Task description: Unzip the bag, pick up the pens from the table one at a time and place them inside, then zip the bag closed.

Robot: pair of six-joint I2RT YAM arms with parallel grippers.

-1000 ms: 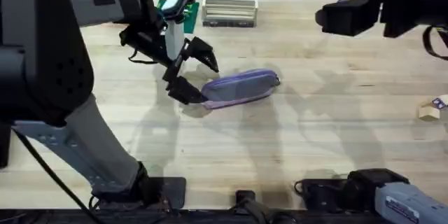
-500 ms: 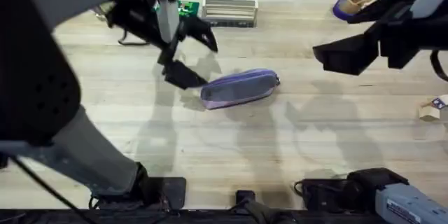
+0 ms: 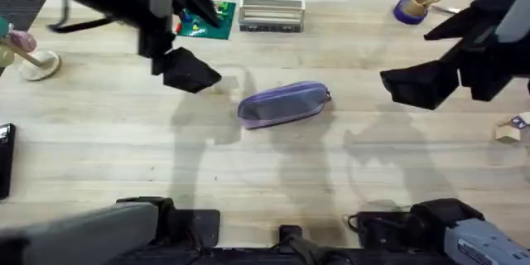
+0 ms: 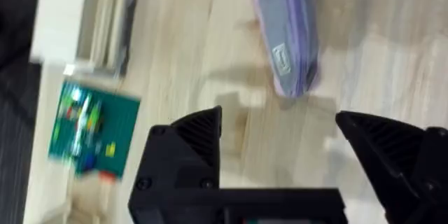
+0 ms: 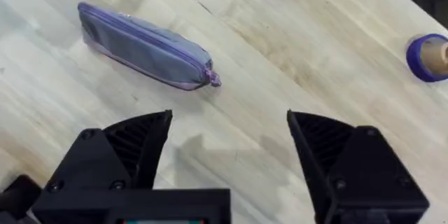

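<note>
The lavender bag (image 3: 284,103) lies alone on the table (image 3: 248,174), its zipper drawn shut with the pull at one end (image 5: 213,79). The pens are out of view. My left gripper (image 3: 197,43) hangs open, raised up and to the left of the bag; in its wrist view the fingers (image 4: 189,136) spread wide with the bag's end (image 4: 287,35) beyond them. My right gripper (image 3: 435,56) is open too, off to the right of the bag and holding nothing. Its wrist view looks down on the bag (image 5: 143,45) past the gripper (image 5: 229,131).
A cream box (image 3: 272,6) and a green card (image 3: 203,21) stand at the back. A purple tape roll (image 3: 407,8) is back right, a small wooden block (image 3: 507,132) at the right edge, a pink-topped stand (image 3: 29,54) at the left.
The left gripper has drawn up and leftward, away from the bag's left end. The right gripper has come down toward the table's right middle. The bag has stayed put.
</note>
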